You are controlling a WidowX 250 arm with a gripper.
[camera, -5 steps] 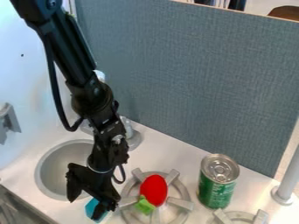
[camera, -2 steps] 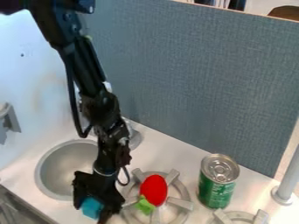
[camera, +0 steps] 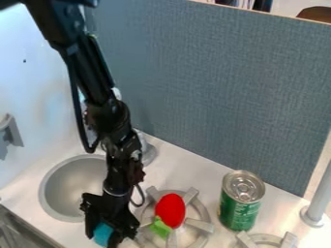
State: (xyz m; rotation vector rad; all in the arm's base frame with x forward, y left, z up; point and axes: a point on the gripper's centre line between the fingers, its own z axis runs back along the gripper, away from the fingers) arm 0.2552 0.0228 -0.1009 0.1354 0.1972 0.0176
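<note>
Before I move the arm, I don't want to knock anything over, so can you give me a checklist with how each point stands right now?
1. Gripper is at the blue object: ok, it straddles it in front of the sink.
2. Blue object firmly gripped: cannot tell.
3. Blue object in full view: not ok, the gripper partly covers it.
4. Gripper clear of the left burner: cannot tell, it is right beside it.
5. Red and green toy resting on that burner: ok.
6. Green can standing upright: ok.
</note>
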